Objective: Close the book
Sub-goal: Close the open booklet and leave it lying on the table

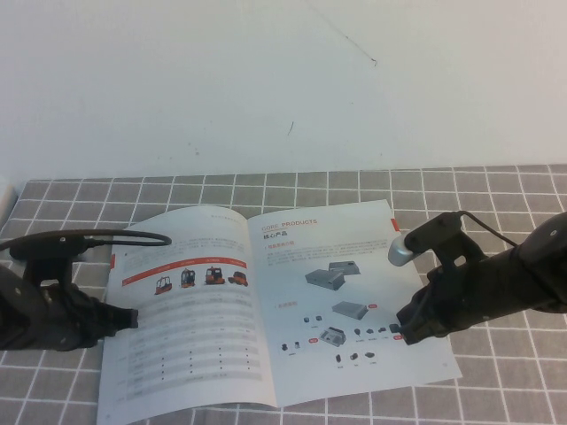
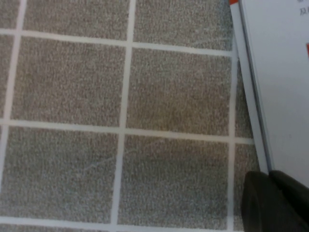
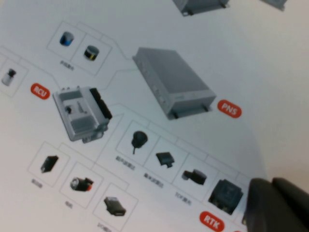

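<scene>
An open book [image 1: 266,301] lies flat on the grey checked cloth, showing forklift pictures on its left page and product boxes on its right page. My left gripper [image 1: 129,317] is low at the book's left edge, shut, with its tips [image 2: 271,186] touching the page border [image 2: 280,72]. Whether any paper is caught between them is hidden. My right gripper [image 1: 400,330] hovers just over the outer part of the right page, shut, its tips [image 3: 271,191] beside the printed RTK label [image 3: 211,221].
The checked cloth [image 1: 496,390] covers the table up to a white wall at the back. A small white object [image 1: 5,200] sits at the far left edge. A black cable loop [image 1: 106,237] arches over the left arm.
</scene>
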Robot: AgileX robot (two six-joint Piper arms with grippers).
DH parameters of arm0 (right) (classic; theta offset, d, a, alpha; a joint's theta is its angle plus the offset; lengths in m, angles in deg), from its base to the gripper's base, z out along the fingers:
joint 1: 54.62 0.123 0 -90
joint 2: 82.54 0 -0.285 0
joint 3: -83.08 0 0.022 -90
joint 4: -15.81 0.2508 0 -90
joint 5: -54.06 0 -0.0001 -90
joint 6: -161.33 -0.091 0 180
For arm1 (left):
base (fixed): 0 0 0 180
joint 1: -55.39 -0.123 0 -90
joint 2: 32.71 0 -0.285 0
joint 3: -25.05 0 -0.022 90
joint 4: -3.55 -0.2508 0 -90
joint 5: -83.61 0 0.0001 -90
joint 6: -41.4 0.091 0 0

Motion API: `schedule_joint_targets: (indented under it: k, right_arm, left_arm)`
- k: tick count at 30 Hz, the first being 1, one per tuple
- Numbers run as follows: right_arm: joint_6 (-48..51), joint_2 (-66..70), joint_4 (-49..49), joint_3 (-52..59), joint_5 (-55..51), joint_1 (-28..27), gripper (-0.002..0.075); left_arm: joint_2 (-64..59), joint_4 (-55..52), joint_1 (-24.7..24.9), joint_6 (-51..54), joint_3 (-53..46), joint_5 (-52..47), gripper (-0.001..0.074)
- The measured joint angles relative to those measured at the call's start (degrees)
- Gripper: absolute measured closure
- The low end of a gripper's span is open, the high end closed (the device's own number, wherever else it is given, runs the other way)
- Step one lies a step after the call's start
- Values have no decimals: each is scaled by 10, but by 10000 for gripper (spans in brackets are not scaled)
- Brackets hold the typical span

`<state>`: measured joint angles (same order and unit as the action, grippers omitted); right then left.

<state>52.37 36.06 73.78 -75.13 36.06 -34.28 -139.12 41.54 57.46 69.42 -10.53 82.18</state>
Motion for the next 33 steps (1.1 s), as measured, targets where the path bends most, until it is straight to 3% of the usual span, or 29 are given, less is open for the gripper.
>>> schedule_joint_targets:
  k: [33]
  right_arm:
    - [-12,7,9,-4,-8,0,729]
  left_arm:
    - [-5,26,2,9,-15,45,738]
